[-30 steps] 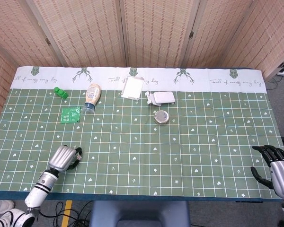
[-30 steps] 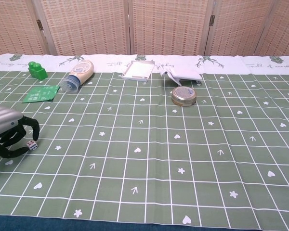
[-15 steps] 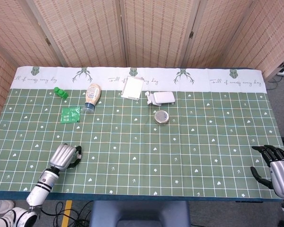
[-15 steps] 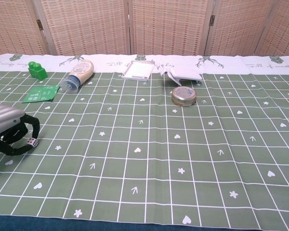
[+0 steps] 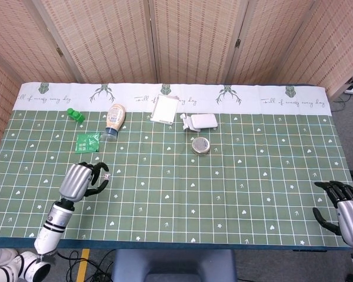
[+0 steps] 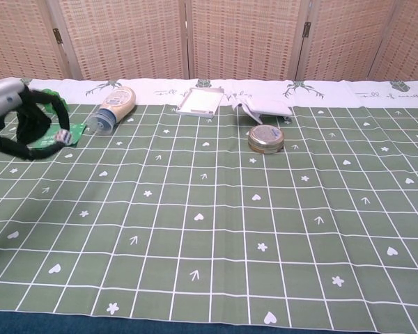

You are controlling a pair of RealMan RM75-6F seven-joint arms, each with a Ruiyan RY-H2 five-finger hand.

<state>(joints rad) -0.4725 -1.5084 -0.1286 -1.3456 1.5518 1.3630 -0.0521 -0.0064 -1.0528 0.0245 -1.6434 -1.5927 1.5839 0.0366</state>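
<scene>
Head view: I am holding a small die (image 5: 106, 175) pinched in my left robot hand (image 5: 82, 180), lifted off the worktop (image 5: 223, 194).
Right robot hand (image 5: 344, 211): resting open, holding nothing.
Progress: pickup looks done; placing remains.

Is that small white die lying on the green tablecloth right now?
No, the small white die is pinched in the fingers of the left hand, lifted above the green tablecloth.
</scene>
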